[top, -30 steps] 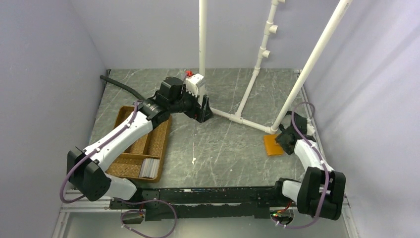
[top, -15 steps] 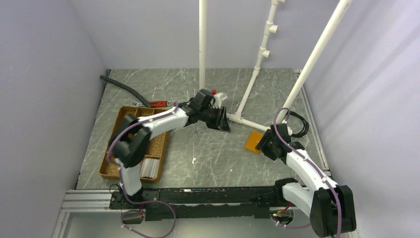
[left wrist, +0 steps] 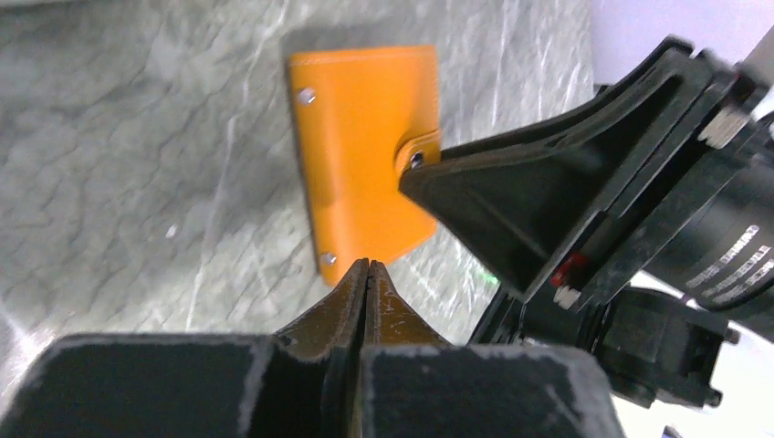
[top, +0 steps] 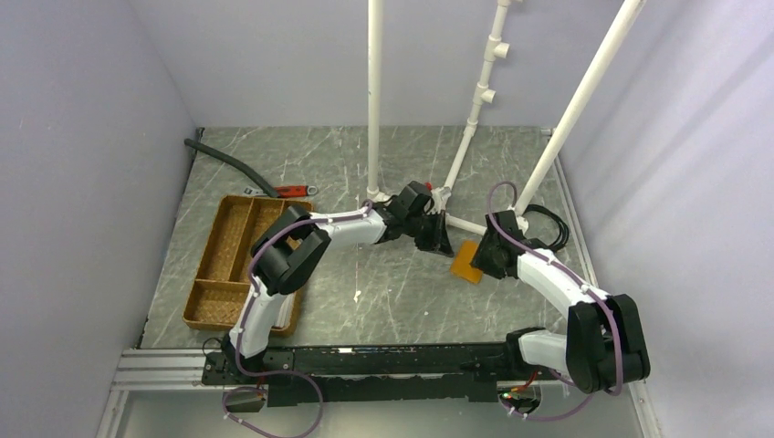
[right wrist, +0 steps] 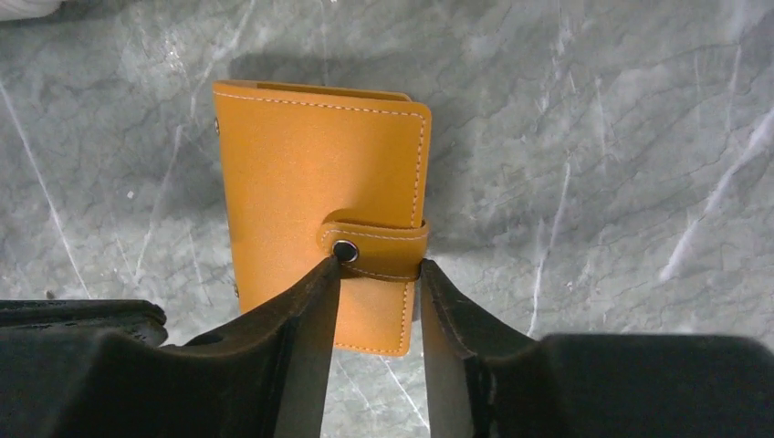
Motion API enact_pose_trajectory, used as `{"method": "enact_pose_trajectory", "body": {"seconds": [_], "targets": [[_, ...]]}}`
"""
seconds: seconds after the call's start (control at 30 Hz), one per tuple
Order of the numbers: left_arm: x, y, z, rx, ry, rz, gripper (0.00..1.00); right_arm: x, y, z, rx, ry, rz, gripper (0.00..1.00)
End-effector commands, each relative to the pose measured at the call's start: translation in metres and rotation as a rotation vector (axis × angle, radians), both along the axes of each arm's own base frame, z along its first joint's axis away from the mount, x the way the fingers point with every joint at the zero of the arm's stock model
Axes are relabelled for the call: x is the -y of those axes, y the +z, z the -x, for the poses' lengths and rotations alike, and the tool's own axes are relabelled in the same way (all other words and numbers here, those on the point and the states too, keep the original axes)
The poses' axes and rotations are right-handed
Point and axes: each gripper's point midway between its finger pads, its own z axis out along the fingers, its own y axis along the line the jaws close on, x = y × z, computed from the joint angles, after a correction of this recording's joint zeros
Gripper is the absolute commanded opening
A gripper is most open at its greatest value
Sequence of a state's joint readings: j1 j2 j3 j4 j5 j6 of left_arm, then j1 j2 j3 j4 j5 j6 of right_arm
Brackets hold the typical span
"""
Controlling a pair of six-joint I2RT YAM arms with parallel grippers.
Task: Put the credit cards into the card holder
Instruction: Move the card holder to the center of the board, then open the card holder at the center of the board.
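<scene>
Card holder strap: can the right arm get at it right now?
Probably yes: the right pincer straddles the strap of the card holder with nothing between; the shut left pincer sits at another edge.

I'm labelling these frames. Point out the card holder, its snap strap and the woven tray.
card holder (right wrist: 310,164): right wrist view, middle of the orange cover.
snap strap (right wrist: 379,242): right wrist view, middle of the tab.
woven tray (top: 224,242): top view, floor of a long compartment.
</scene>
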State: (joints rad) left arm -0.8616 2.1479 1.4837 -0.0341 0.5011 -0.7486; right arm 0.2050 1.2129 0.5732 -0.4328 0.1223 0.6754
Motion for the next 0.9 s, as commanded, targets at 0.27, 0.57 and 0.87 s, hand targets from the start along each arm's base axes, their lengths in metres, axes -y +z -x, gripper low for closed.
{"method": "enact_pose_trajectory", "body": {"seconds": [0.27, 0.57, 0.87], "targets": [[0.029, 0.017, -0.005, 0.054, 0.045, 0.048, 0.06, -0.046, 0.017, -0.018, 0.129, 0.097, -0.166, 0.19], [0.008, -0.033, -0.004, 0.001, 0.083, -0.123, 0.0, -0.012, 0.032, -0.022, 0.11, -0.013, 0.014, 0.49], [-0.008, -0.061, 0.002, -0.055, 0.138, -0.198, 0.0, -0.022, 0.027, -0.044, 0.042, -0.091, 0.138, 0.54]]}}
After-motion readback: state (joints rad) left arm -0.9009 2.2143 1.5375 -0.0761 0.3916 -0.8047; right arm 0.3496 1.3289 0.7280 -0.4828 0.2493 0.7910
